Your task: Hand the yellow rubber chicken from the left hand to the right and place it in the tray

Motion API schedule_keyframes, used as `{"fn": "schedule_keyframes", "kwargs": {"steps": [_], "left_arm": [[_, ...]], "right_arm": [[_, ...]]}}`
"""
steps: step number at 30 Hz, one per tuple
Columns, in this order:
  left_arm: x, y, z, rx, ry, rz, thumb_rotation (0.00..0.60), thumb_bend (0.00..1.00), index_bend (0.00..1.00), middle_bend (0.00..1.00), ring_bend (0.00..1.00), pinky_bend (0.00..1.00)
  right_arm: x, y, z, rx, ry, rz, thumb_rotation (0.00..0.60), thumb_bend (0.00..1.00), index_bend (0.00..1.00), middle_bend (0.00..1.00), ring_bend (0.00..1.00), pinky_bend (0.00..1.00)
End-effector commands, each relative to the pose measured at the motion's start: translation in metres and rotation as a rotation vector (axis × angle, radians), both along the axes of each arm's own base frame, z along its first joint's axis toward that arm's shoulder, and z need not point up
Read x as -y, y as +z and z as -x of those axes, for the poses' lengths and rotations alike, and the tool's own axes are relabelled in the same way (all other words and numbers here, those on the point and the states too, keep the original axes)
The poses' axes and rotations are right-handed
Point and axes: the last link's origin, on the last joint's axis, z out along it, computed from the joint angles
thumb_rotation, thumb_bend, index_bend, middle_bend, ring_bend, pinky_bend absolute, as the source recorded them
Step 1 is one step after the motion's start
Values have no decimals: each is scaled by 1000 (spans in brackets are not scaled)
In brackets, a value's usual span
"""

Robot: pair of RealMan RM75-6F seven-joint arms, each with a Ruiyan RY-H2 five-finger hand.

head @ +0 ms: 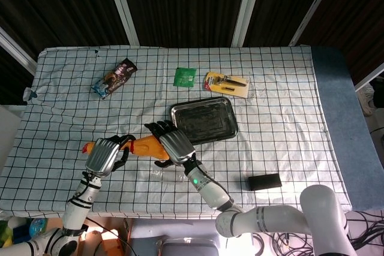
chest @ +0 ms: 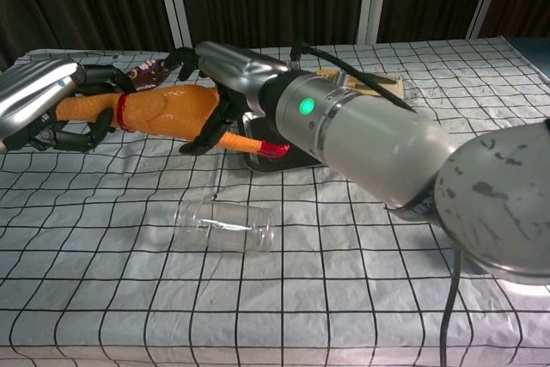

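The yellow rubber chicken (head: 144, 145) (chest: 168, 113) hangs level above the table. My left hand (head: 103, 155) (chest: 41, 105) grips its neck end. My right hand (head: 174, 145) (chest: 225, 70) reaches over its rear end; spread fingers arch above the body and one finger crosses in front of it, but they do not clearly close on it. The chicken's orange legs and red feet (chest: 262, 145) stick out under my right wrist. The dark metal tray (head: 204, 119) (chest: 296, 159) lies just behind and right of my right hand, with nothing in it.
A clear plastic bottle (head: 168, 175) (chest: 225, 226) lies on its side under the hands. A black box (head: 264, 181) sits at the front right. A snack packet (head: 114, 78), a green sachet (head: 185, 77) and a yellow carded tool (head: 227, 83) lie at the back.
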Motion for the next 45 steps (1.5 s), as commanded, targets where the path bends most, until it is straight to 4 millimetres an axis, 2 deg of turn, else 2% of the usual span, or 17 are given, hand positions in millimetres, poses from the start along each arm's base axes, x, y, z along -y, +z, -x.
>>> {"fn": "schedule_keyframes", "kwargs": {"steps": [1, 3, 6, 10, 13, 14, 16, 18, 19, 20, 21, 24, 27, 33, 37, 42, 45], "left_arm": [[0, 0, 0, -2, 4, 2, 600, 764, 691, 788, 567, 816], [0, 1, 1, -2, 8, 4, 600, 764, 691, 787, 565, 812], [-1, 1, 2, 1, 13, 4, 600, 764, 689, 786, 563, 808], [-2, 2, 1, 29, 16, -5, 600, 761, 682, 783, 562, 756], [-2, 3, 1, 55, 16, 4, 600, 747, 661, 763, 557, 692], [-3, 3, 1, 63, 16, 10, 600, 735, 624, 736, 537, 648], [-3, 2, 4, 61, 15, 44, 600, 660, 432, 600, 436, 524], [-4, 3, 5, 56, 9, 79, 600, 512, 95, 294, 233, 318], [-5, 5, 5, 74, 4, 83, 600, 474, 30, 191, 169, 252], [-6, 7, 5, 85, -4, 80, 600, 428, 0, 79, 86, 165], [-6, 8, 5, 90, -13, 78, 600, 391, 0, 19, 34, 105], [-6, 15, 4, 108, -48, 61, 600, 296, 0, 0, 0, 26], [-5, 20, 3, 133, -60, 95, 600, 236, 0, 0, 0, 0], [-4, 41, 12, 101, -69, 62, 600, 219, 0, 0, 0, 0], [-3, 62, 30, 52, -47, -17, 600, 218, 0, 0, 0, 0], [3, 94, 64, 34, 35, -80, 600, 233, 0, 0, 0, 0], [5, 101, 70, 35, 52, -89, 600, 237, 0, 0, 0, 0]], "right_arm": [[-3, -5, -6, 40, 13, 62, 600, 156, 631, 521, 538, 712], [-3, -6, -6, 48, 13, 84, 600, 225, 786, 642, 673, 825], [-2, -6, -6, 55, 11, 102, 600, 298, 902, 734, 770, 913], [-2, -4, -7, 64, 6, 105, 600, 370, 981, 790, 829, 977], [-2, -3, -7, 68, 8, 104, 600, 392, 999, 803, 843, 995], [-1, -3, -7, 69, 8, 103, 600, 394, 999, 804, 844, 996], [-1, -2, -7, 71, 8, 101, 600, 396, 1000, 804, 845, 997], [0, -1, -7, 69, 8, 101, 600, 396, 1000, 804, 845, 997], [0, 0, -6, 66, 8, 102, 600, 396, 1000, 804, 845, 997], [0, 0, -6, 64, 7, 102, 600, 396, 1000, 804, 845, 997], [1, 0, -6, 63, 6, 102, 600, 396, 1000, 804, 845, 997], [2, 2, -5, 60, 3, 105, 600, 396, 1000, 805, 845, 997], [2, 3, -5, 66, 1, 106, 600, 396, 1000, 804, 845, 997], [12, 14, 6, 16, -2, 174, 600, 396, 999, 805, 845, 998], [30, 28, 24, -50, -33, 255, 600, 396, 1000, 804, 845, 998], [62, 47, 70, -232, -73, 387, 600, 396, 976, 804, 832, 980], [67, 49, 82, -263, -94, 396, 600, 396, 943, 804, 802, 951]]}}
